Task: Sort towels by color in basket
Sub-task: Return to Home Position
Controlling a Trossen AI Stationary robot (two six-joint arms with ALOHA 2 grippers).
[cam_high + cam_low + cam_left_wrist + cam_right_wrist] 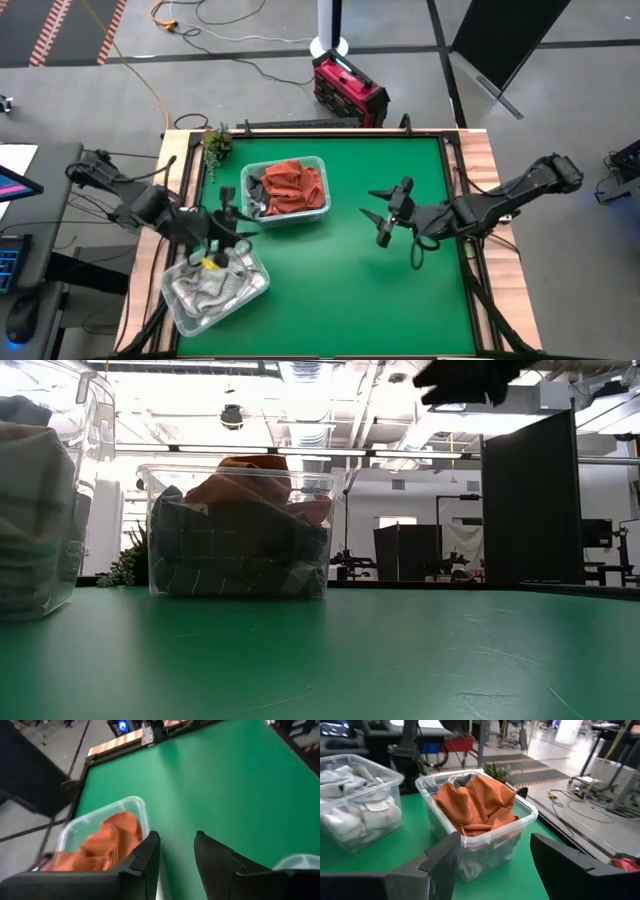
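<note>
Rust towels (296, 182) over dark grey towels (256, 196) in the far clear bin (286, 162); white and light grey towels (205, 288) in the near clear bin (262, 284). Above that near bin, left gripper (176, 836), fingers parted, gripping nothing. Over bare green tabletop (400, 290), right gripper (495, 840), fingers spread wide, likewise empty. Beyond the tabletop's edge: potted plant (217, 143), red case (348, 88).

The right gripper (378, 212) has matt dark fingers (440, 862) that look like moulded plastic. Just ahead of them stands a clear bin (520, 822) of glossy, smooth plastic. It holds rust orange towels (480, 800) of soft, matt cloth lying in loose folds. A second bin (395, 782) off to that gripper's side is the same clear plastic, and the pale towels (355, 815) in it look fuzzier. Beneath both grippers the table top (400, 300) is smooth green with a faint sheen, edged by bare wood planks (490, 170). The left gripper (176, 837) is the same matt dark.
</note>
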